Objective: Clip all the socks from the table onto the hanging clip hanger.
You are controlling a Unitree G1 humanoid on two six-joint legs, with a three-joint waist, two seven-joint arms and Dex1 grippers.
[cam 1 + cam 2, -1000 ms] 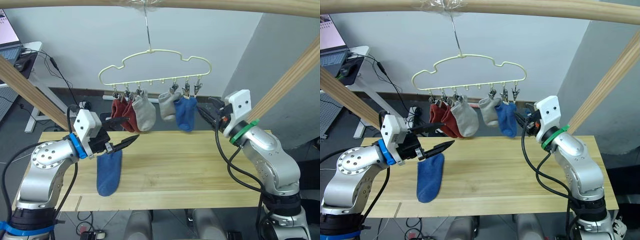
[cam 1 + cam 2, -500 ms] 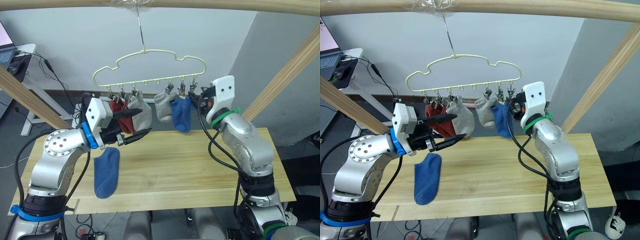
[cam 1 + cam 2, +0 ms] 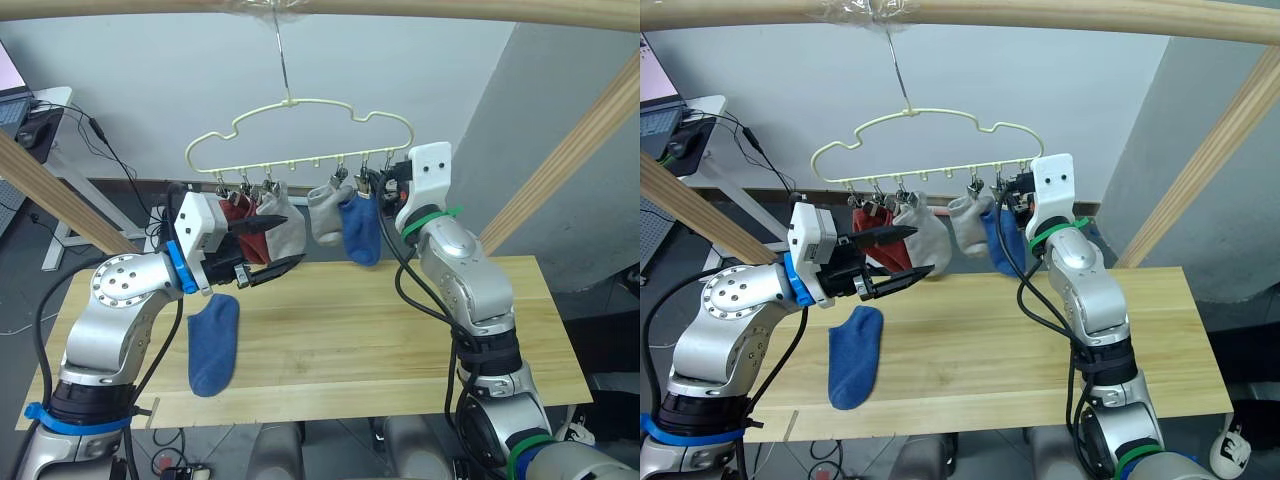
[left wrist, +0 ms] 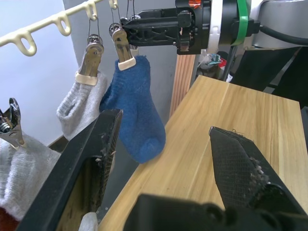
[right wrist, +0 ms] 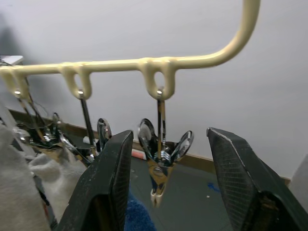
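Blue sock (image 3: 213,343) lies on my desk (image 3: 400,330) — left tool (image 3: 270,247) spread, empty; right tool (image 5: 166,159) spread around the clip hanger's (image 3: 300,135) end clip (image 5: 160,171).

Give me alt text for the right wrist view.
An empty silver clip hangs from the pale-yellow hanger, framed between the right gripper's two open black fingers. Beside it, another clip holds a blue sock.
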